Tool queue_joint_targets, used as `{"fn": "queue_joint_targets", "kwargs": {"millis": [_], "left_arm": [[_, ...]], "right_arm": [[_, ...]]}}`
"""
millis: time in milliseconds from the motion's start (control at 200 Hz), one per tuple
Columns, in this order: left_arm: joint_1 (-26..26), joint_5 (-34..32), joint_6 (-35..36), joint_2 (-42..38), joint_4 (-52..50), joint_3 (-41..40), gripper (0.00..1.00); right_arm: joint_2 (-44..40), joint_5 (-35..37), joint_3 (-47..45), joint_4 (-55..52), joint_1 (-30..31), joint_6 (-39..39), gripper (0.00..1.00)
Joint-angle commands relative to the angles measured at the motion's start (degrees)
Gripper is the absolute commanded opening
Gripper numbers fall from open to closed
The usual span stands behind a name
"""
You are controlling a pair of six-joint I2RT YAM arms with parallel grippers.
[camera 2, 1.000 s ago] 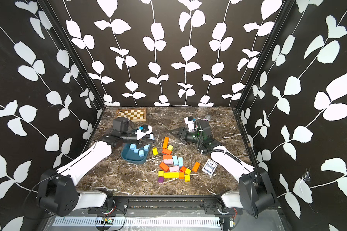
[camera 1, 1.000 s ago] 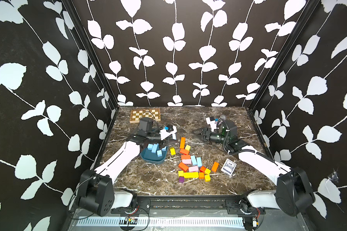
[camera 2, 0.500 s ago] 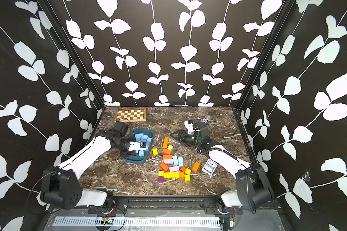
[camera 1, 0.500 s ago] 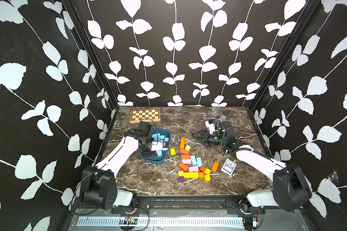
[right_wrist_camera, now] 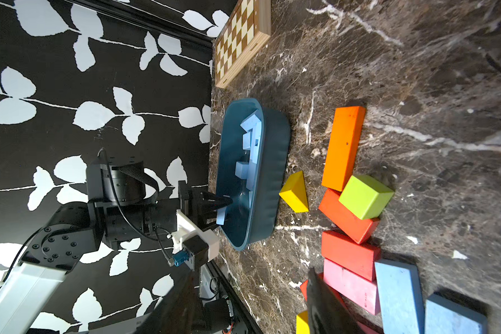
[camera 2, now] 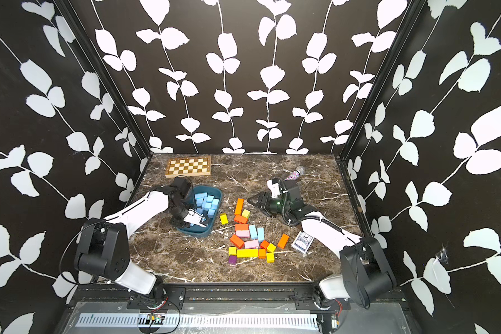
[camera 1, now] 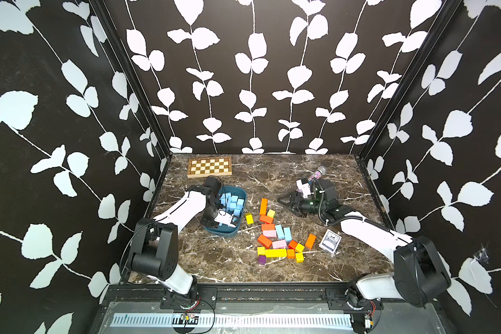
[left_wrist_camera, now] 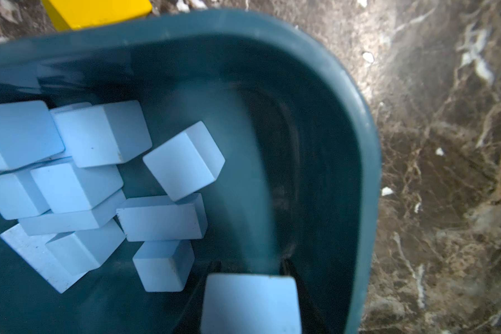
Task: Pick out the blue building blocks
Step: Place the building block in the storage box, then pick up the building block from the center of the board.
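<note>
since a second ago your left arm has swung down from above the far end of the tray to its near end. your right arm has hardly shifted.

in both top views, the left gripper (camera 1: 232, 222) sits low inside the near end of the dark teal tray (camera 1: 235, 232). a heap of blue building blocks (camera 1: 232, 202) lies in the tray just beyond its fingers. the right gripper (camera 1: 285, 204) hovers above bare marble (camera 1: 272, 179) with its fingers spread and nothing between them. two loose blue bricks (camera 2: 253, 231) lie side by side in the mixed pile of coloured blocks (camera 2: 246, 253), on the near side of those fingers and apart from them.

in the left wrist view, your fingers are clamped on one blue block (left_wrist_camera: 250, 303), held over the floor of the tray (left_wrist_camera: 365, 173). the other blue blocks rest ahead of the fingers and off to one side, none touching them.

in the right wrist view, you see the left fingers (right_wrist_camera: 214, 201) pinching that block (right_wrist_camera: 222, 215) over the tray (right_wrist_camera: 272, 162). the two loose blue bricks (right_wrist_camera: 399, 297) lie just past one right finger (right_wrist_camera: 321, 303), not touching it.
</note>
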Motion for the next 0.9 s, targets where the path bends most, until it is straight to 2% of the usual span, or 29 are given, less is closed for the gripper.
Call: {"fn": "queue_joint_targets", "kwargs": {"millis": [0, 135, 350, 410, 475, 560, 675, 785, 895], "left_arm": [[0.02, -0.11, 2.22, -0.57, -0.13, 0.33, 0.38], [0.0, 0.64, 0.9, -0.74, 0.6, 0.84, 0.5], [-0.16, 3.47, -2.61, -1.66, 0.43, 2.5, 0.51], [-0.87, 5.43, -5.66, -2.05, 0.15, 3.99, 0.52], [-2.3, 7.88, -10.1, -2.4, 0.19, 5.48, 0.53], [-5.21, 10.75, -17.03, -2.89, 1.71, 6.62, 0.54], [-9.14, 14.98, -30.4, -3.84, 5.83, 6.6, 0.55], [-9.65, 18.98, -51.18, -5.13, 13.06, 4.9, 0.56], [-9.57, 19.22, -63.87, -7.31, 18.94, 1.12, 0.58]], "right_arm": [[-1.18, 0.4, -0.12, 1.44, 0.28, -0.27, 0.6], [-0.83, 0.37, 0.16, 1.35, 0.32, -0.18, 0.6], [-0.73, 0.51, 1.13, -1.25, 0.33, -0.57, 0.59], [-0.9, 1.87, 1.93, -5.13, 0.33, -1.56, 0.57], [-0.74, 4.37, 4.18, -14.02, 0.41, -4.65, 0.54], [0.17, 7.92, 7.95, -26.22, 0.93, -9.03, 0.53], [3.08, 14.76, 13.13, -40.65, 3.85, -14.84, 0.52], [7.34, 21.07, 17.0, -51.19, 6.98, -17.32, 0.5], [11.03, 26.16, 19.99, -58.42, 9.73, -18.71, 0.48]]}}
